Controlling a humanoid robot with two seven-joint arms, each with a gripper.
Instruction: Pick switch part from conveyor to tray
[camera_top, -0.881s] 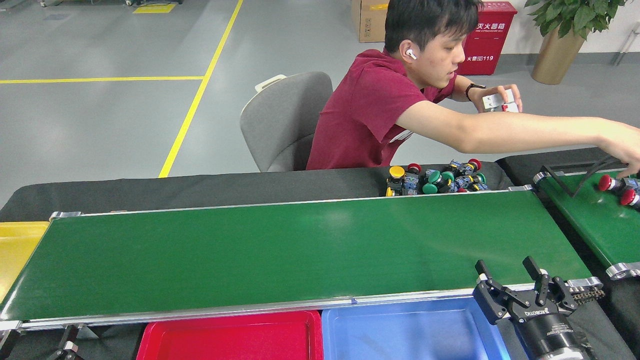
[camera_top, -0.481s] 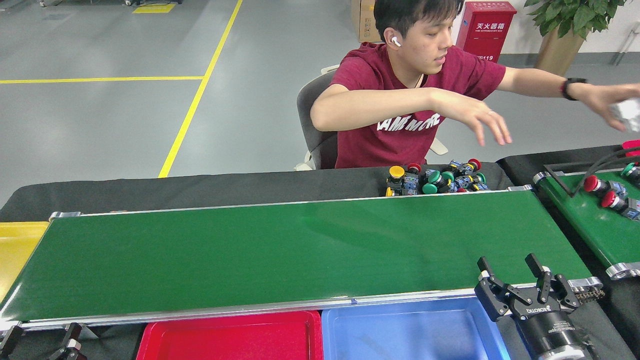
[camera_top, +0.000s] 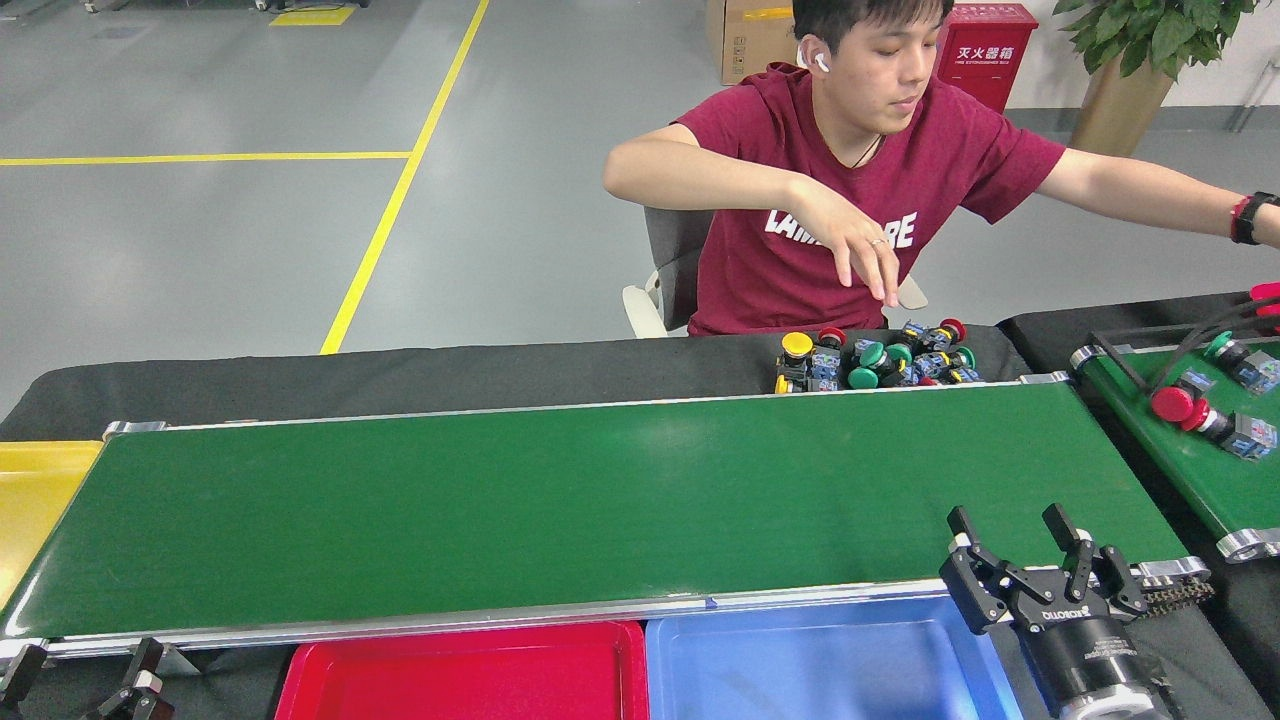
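The conveyor (camera_top: 560, 500) is a long green belt running across the view, and no switch part lies on it. Switch parts with red caps (camera_top: 1175, 405) and a green cap (camera_top: 1222, 347) ride the smaller side belt (camera_top: 1190, 470) at the right. My right gripper (camera_top: 1010, 525) hovers open over the conveyor's near right corner, holding nothing. My left gripper (camera_top: 88, 665) shows only its two spread fingertips at the bottom left, below the belt's near rail. A red tray (camera_top: 460, 680) and a blue tray (camera_top: 820, 670) sit in front of the conveyor.
A pile of switch parts (camera_top: 875, 362) lies on black cloth behind the conveyor. A seated person holds a hand (camera_top: 860, 255) above that pile and stretches the other arm right. A yellow tray (camera_top: 35, 500) sits at the belt's left end.
The person pulled the hand off the side belt and turned to face me. The switch parts on the side belt moved nearer. My right gripper barely shifted.
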